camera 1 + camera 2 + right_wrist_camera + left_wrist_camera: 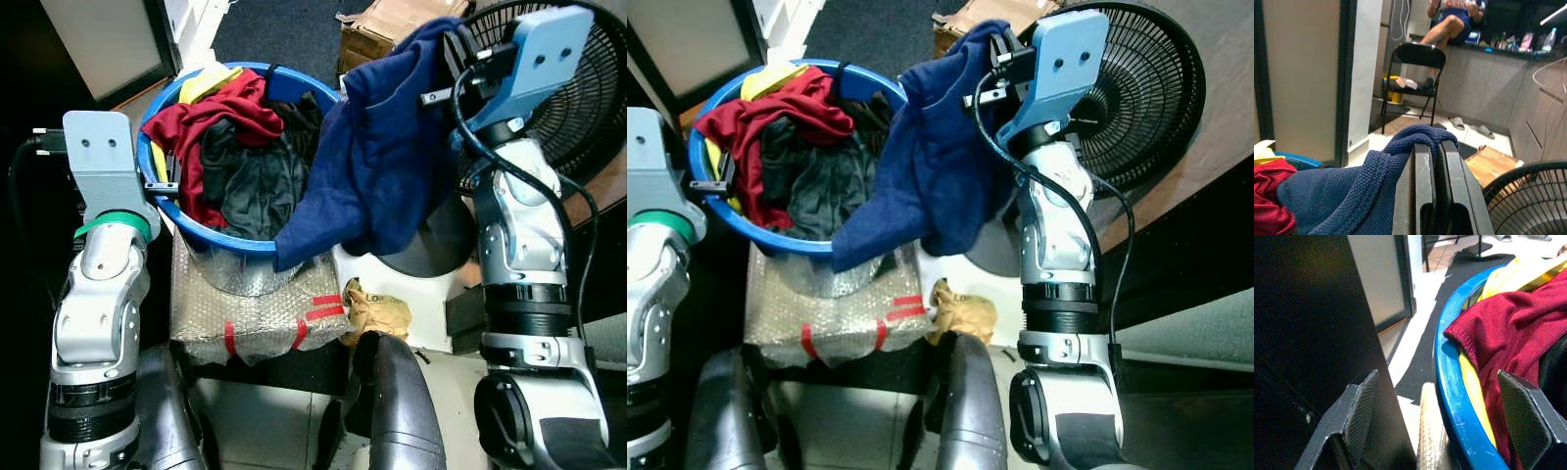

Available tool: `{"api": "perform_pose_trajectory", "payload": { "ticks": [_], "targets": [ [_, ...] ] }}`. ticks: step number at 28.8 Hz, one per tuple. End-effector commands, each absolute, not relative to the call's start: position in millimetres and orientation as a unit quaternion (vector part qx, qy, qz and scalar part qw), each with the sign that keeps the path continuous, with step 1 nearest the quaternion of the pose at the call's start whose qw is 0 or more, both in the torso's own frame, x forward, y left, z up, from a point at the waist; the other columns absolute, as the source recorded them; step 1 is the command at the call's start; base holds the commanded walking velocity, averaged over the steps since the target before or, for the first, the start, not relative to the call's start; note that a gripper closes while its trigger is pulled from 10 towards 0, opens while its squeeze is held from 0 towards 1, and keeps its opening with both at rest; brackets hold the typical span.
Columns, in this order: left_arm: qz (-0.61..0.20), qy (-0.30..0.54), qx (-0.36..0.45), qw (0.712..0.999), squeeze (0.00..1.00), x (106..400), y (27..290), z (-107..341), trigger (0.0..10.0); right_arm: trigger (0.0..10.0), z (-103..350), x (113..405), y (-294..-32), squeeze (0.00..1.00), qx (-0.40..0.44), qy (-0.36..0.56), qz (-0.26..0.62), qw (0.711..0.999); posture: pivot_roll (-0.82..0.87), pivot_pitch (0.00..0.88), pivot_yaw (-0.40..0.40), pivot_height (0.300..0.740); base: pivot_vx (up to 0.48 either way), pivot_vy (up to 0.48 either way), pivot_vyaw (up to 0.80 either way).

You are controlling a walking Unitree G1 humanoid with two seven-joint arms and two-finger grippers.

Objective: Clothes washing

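Note:
A blue laundry basket (231, 241) holds a red garment (221, 114), a yellow one (208, 83) and dark clothes (260, 182). My right gripper (1436, 159) is shut on a navy blue knit garment (382, 157). It holds the garment up at the basket's right side, and the cloth drapes down over the rim. My left gripper (1440, 396) stands open at the basket's left rim (1449, 382), one finger (1359, 416) outside it and the other (1523, 421) over the red cloth. Nothing is gripped between them.
The basket rests on a bubble-wrapped box (255, 313) with red tape. A black fan (578, 108) stands right behind my right arm. A cardboard box (387, 29) and crumpled brown paper (377, 313) lie near. Farther off are a folding chair (1418, 56) and a seated person (1454, 22).

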State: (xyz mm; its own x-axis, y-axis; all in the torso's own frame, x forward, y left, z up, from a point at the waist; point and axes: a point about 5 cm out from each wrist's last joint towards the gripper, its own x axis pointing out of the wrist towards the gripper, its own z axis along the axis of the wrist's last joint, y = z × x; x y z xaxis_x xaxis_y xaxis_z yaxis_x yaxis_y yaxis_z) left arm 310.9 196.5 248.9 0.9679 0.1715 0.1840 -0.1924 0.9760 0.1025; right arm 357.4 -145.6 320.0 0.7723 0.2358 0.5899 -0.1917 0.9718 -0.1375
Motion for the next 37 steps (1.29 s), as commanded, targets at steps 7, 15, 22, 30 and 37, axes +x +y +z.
{"api": "perform_pose_trajectory", "payload": {
  "ticks": [7, 15, 22, 30, 37],
  "targets": [
    [0.073, -0.153, 0.059, 0.984, 0.0, 309, 189, 274, 10.0, 10.0, 316, 354, -142, 0.0, -0.021, -0.302, 0.105, 0.947, 0.06, 0.075, -0.061, 0.365, 0.0, 0.0, 0.0],
    [0.063, -0.18, 0.059, 0.98, 0.0, 310, 185, 286, 10.0, 10.0, 317, 350, -142, 0.0, -0.015, -0.304, 0.1, 0.947, 0.06, 0.067, -0.053, 0.4, 0.0, 0.0, 0.0],
    [0.062, -0.186, 0.06, 0.979, 0.0, 310, 185, 288, 10.0, 10.0, 316, 350, -142, 0.0, -0.013, -0.301, 0.098, 0.948, 0.06, 0.063, -0.053, 0.42, 0.0, 0.0, 0.0],
    [0.063, -0.186, 0.061, 0.979, 0.0, 310, 186, 288, 10.0, 10.0, 314, 350, -137, 0.0, -0.006, -0.296, 0.102, 0.95, 0.07, 0.058, -0.05, 0.445, 0.0, 0.0, 0.0],
    [0.063, -0.186, 0.061, 0.979, 0.0, 311, 187, 288, 10.0, 10.0, 313, 350, -137, 0.0, -0.004, -0.292, 0.099, 0.951, 0.07, 0.061, -0.049, 0.475, 0.0, 0.0, 0.0]
  ]
}}
